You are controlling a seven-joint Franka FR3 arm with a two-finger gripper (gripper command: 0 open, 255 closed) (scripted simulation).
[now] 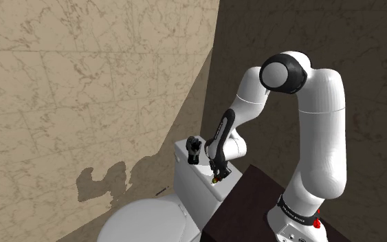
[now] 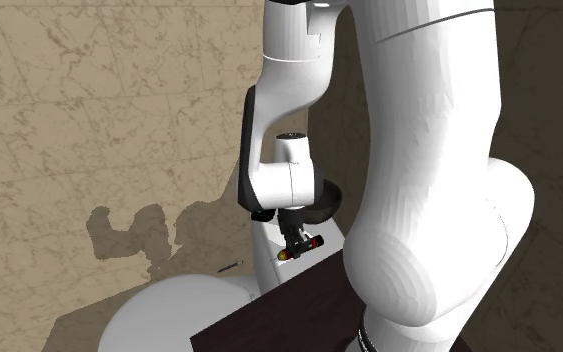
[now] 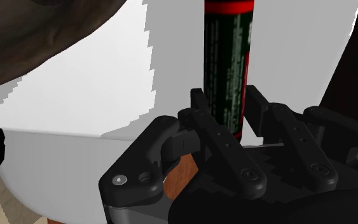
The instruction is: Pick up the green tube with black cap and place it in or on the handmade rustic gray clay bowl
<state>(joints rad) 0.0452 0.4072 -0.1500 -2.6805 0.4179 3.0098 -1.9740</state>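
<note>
We find the hand (image 3: 228,97) clamped on the dark green tube (image 3: 228,51). The dark bowl (image 3: 37,32) stands near it, its inside hidden from us.

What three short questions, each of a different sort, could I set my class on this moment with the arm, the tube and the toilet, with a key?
1. True or false: the gripper is shut on the dark green tube.
2. Pick one: the white surface beneath the tube is A) a toilet tank, B) a bathtub, C) a fridge.
3. Short answer: is the tube in the dark bowl yet?
Key: 1 true; 2 A; 3 no, the gripper holds it.
</note>
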